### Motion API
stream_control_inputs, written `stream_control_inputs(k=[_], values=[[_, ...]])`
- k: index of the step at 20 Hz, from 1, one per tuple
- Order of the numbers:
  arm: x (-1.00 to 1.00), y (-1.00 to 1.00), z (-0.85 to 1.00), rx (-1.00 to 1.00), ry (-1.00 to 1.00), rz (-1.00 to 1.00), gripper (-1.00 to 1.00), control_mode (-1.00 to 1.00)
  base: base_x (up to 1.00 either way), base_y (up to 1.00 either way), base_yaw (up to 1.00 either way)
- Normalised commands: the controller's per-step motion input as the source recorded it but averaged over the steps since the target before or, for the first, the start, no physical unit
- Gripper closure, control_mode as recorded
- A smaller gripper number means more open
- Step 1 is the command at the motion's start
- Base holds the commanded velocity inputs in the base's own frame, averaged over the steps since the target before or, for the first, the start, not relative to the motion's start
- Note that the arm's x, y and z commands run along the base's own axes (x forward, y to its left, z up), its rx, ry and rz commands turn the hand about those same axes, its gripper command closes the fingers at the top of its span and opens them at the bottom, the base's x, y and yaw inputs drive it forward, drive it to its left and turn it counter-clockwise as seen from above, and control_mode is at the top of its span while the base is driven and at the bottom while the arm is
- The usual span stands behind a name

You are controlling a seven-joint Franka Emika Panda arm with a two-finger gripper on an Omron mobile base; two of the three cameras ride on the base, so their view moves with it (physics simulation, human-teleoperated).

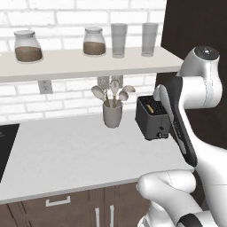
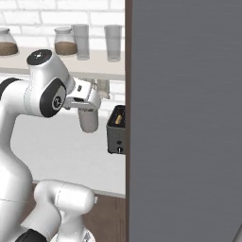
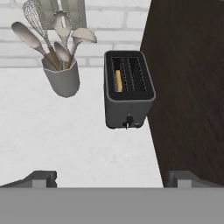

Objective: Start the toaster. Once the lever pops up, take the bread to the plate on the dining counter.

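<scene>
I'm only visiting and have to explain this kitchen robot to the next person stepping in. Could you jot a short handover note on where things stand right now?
Gripper: open, holding nothing, hanging above the white worktop short of the toaster.
Small black boxy two-slot toaster: on the white worktop beside the dark cabinet side, right of the grey utensil crock.
Golden-tan bread slice: sitting down in the left slot in the hand view.
Done: arm is over the worktop, short of the toaster.
Left: press the lever on its end face, wait for the pop, lift the bread out, carry it to the plate.
</scene>
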Motion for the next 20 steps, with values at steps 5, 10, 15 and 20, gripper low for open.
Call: stream_control_inputs(k=[5,10,15,20], values=[[0.0,0.0,0.0,0.0,0.0,0.0,-1.0,-1.0,0.0,0.0,0.0],[0.0,0.0,0.0,0.0,0.0,0.0,-1.0,-1.0,0.0,0.0,0.0],[0.0,0.0,0.0,0.0,0.0,0.0,-1.0,-1.0,0.0,0.0,0.0],[0.0,0.0,0.0,0.0,0.0,0.0,-1.0,-1.0,0.0,0.0,0.0]])
